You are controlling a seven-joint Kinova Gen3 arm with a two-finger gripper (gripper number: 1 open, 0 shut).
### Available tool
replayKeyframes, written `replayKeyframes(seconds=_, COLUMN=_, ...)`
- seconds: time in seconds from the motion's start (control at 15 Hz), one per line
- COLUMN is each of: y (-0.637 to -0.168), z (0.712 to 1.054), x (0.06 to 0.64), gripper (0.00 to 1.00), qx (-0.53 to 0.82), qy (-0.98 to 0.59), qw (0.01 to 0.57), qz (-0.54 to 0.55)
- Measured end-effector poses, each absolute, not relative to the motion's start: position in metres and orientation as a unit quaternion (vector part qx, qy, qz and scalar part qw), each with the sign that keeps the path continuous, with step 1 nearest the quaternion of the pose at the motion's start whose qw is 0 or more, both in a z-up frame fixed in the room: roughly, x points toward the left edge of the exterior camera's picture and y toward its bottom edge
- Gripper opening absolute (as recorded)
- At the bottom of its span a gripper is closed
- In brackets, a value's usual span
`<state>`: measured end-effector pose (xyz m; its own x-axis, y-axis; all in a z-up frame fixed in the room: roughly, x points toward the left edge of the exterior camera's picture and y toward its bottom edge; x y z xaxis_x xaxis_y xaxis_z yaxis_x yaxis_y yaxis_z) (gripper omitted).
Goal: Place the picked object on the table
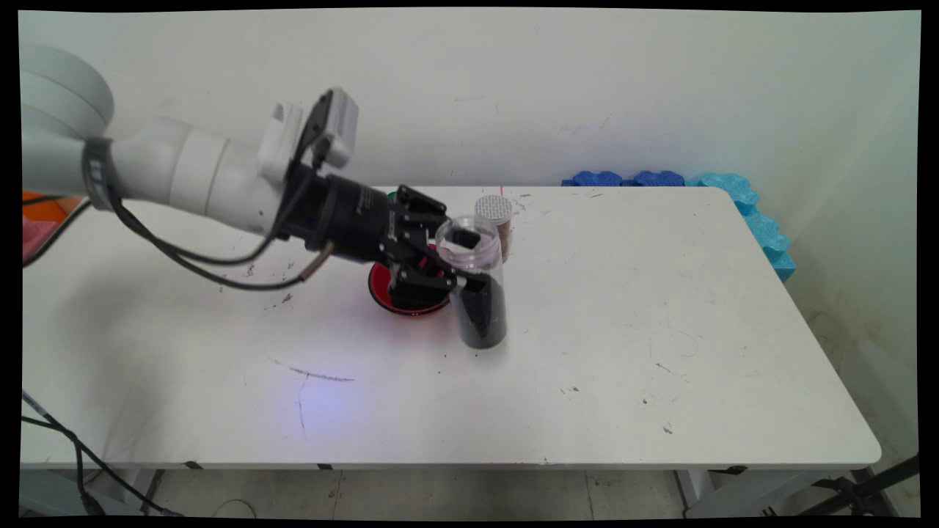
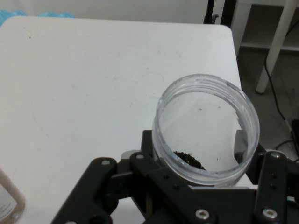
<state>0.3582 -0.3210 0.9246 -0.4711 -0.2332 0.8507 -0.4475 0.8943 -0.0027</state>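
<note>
A clear plastic jar point(image 1: 477, 282) with an open mouth, its lower half filled with dark grains, is held up above the middle of the table. My gripper point(image 1: 461, 265) is shut on the jar from the left. In the hand view the jar's open rim point(image 2: 205, 123) sits between the fingers point(image 2: 268, 186), with dark grains visible inside. A red bowl point(image 1: 383, 287) lies on the table just behind and below the gripper, partly hidden by it. A second jar with a perforated lid and brown contents point(image 1: 496, 220) stands right behind the held jar.
Blue foam pieces point(image 1: 704, 183) line the table's far right edge and corner. Black cables point(image 1: 198, 257) hang under the arm. The white table point(image 1: 660, 330) stretches to the right. In the hand view the brown jar's edge point(image 2: 7, 198) shows at bottom left.
</note>
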Motion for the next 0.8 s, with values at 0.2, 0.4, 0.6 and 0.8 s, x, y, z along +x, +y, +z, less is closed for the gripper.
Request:
replayKeyframes(seconds=0.2, y=-0.319, z=0.907, x=0.354, gripper=0.0, qx=0.193, qy=-0.855, qw=0.467, qz=0.117)
replayKeyframes(seconds=0.4, y=-0.319, z=0.892, x=0.349, gripper=0.0, qx=0.193, qy=-0.858, qw=0.462, qz=0.117)
replayKeyframes(seconds=0.6, y=-0.319, z=0.881, x=0.346, gripper=0.0, qx=0.195, qy=-0.859, qw=0.459, qz=0.117)
replayKeyframes(seconds=0.8, y=-0.32, z=0.871, x=0.344, gripper=0.0, qx=0.196, qy=-0.861, qw=0.455, qz=0.116)
